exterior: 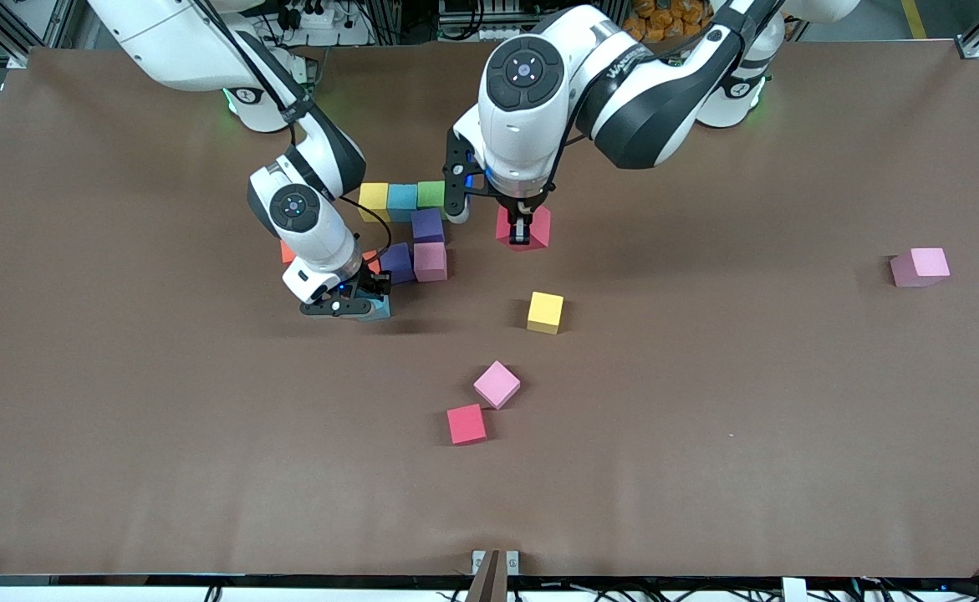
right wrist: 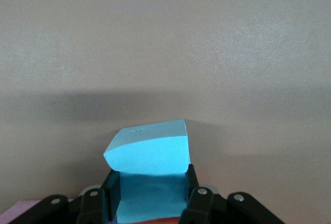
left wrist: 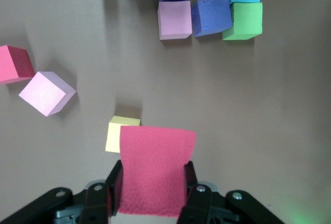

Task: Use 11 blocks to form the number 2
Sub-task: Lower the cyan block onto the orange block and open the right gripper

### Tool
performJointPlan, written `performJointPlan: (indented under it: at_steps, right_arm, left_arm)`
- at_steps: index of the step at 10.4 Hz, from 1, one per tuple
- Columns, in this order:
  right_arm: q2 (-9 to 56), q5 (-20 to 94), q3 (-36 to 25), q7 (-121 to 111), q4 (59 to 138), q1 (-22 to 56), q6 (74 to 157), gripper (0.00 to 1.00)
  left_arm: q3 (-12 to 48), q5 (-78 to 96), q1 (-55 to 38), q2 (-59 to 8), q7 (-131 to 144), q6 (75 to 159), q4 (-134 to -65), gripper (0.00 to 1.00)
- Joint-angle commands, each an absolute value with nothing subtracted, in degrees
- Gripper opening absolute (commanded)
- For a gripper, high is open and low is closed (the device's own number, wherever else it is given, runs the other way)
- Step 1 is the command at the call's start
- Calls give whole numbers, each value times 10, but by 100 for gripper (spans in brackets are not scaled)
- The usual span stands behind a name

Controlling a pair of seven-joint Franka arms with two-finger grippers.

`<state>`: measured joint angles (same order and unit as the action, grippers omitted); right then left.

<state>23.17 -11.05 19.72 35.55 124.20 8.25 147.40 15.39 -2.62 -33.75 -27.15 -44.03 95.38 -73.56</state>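
Note:
A partial number 2 lies near the table's middle. It has a row of yellow (exterior: 374, 199), blue (exterior: 402, 199) and green (exterior: 430, 194) blocks. A purple block (exterior: 427, 226) lies nearer the camera, then a pink (exterior: 430, 261) and a dark purple block (exterior: 397, 262), with an orange one partly hidden by my right arm. My right gripper (exterior: 361, 306) is shut on a light blue block (right wrist: 150, 154), low beside the orange end. My left gripper (exterior: 522, 234) is shut on a red block (left wrist: 155, 167), held above the table beside the purple block.
Loose blocks lie nearer the camera: yellow (exterior: 545, 312), pink (exterior: 497, 384) and red (exterior: 466, 424). Another pink block (exterior: 920, 267) lies toward the left arm's end. An orange-red block (exterior: 288, 251) peeks out beside my right arm.

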Motion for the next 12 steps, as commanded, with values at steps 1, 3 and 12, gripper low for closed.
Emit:
performJointPlan:
  at_steps: [1, 3, 12]
  right_arm:
    - [213, -98, 200, 363, 1258, 83, 1467, 100]
    - [212, -99, 200, 363, 1258, 83, 1467, 100]
    - [119, -97, 193, 319, 1245, 42, 1353, 100]
  left_arm:
    - [151, -17, -338, -268, -454, 946, -736, 1]
    - [151, -16, -338, -268, -452, 947, -736, 1]
    - [151, -21, -340, -283, -452, 948, -734, 1]
